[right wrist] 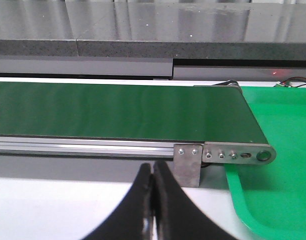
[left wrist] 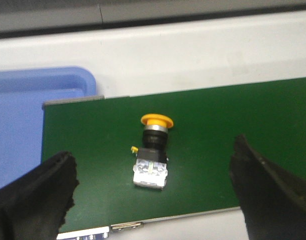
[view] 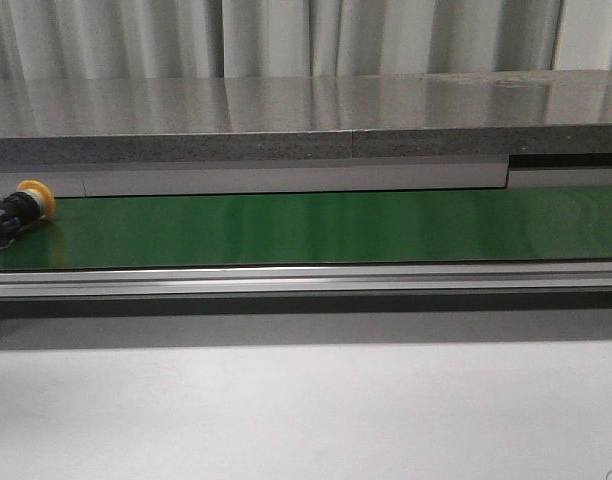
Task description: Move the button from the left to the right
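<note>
Take the green belt [view: 316, 228] as your landmark: the button [view: 21, 212] lies on its side at the belt's far left end, right at the edge of the front view, with nothing else on the belt as far as the pictures show. In the left wrist view you can see its yellow cap [left wrist: 157, 120] pointing away from the camera and its pale switch block nearest the camera, so its long axis runs roughly along the direction the left gripper [left wrist: 153, 192] is looking, not across the gap between the fingers. That gripper is spread wide and holds nothing, one dark finger [left wrist: 35, 192] on each side of the button and both well clear of it; the button sits roughly midway between them, so your left arm is plainly the nearer one. Judging from this, you mainly need to descend and close across the narrow black neck or the block, since the fingers already straddle the axis crosswise. The blue bin [left wrist: 28, 125] lies just beyond the belt's left end, close to one finger, so watch that side. Your right gripper [right wrist: 153, 195] is pressed closed with nothing between its fingers, hanging in front of the belt's right end roller, beside the green tray [right wrist: 278, 165], well apart from the button.
</note>
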`<state>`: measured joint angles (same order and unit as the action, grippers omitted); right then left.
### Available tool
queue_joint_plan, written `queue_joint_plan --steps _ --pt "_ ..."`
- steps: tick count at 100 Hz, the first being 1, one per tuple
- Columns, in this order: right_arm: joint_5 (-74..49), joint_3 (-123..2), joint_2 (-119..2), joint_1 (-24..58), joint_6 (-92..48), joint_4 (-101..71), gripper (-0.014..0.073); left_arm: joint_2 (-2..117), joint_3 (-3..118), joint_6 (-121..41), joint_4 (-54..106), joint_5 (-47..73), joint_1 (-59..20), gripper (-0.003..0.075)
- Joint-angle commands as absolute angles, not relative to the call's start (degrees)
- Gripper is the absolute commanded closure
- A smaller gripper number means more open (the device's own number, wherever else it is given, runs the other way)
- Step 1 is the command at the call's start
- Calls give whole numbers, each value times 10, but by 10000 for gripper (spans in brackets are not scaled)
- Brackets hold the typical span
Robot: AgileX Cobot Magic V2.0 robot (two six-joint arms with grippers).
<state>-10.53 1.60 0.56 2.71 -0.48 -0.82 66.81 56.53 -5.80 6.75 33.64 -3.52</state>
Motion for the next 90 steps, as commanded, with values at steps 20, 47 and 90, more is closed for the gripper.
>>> queue_joint_plan --steps 20,47,90 --pt "-62 7 18 24 -6 -3 661 451 421 -58 72 196 -45 118" --pt "-62 7 18 24 -6 -3 661 289 269 -58 61 99 -45 118" --pt "-62 7 18 24 -6 -3 661 269 179 -58 61 -21 -45 118"
